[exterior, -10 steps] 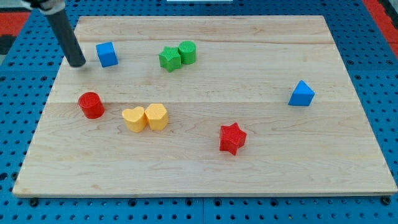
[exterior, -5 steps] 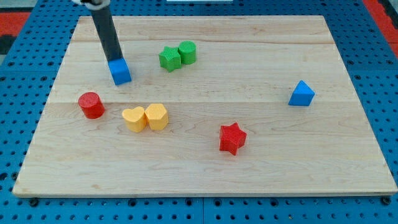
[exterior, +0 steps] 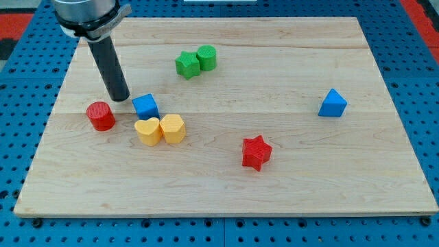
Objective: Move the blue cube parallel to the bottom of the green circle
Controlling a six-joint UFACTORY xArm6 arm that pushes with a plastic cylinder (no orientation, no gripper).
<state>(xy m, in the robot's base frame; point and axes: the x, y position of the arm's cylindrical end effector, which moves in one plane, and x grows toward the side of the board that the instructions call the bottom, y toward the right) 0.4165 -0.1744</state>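
The blue cube (exterior: 145,107) sits on the wooden board (exterior: 288,178), left of centre, just above the yellow heart (exterior: 147,131). My tip (exterior: 120,97) stands close to the cube's upper left, between it and the red cylinder (exterior: 101,115). The green circle (exterior: 206,57), a short cylinder, is near the view's top, touching the green star (exterior: 186,64) on its left. The cube lies well below and to the left of the green circle.
A yellow hexagon-like block (exterior: 173,128) touches the yellow heart on its right. A red star (exterior: 256,152) lies right of centre, low. A blue triangular block (exterior: 333,103) is at the view's right. A blue pegboard surrounds the board.
The tip swung from the cube's left to above it and pushed it down and to the right, from near the top left to just above the yellow heart.
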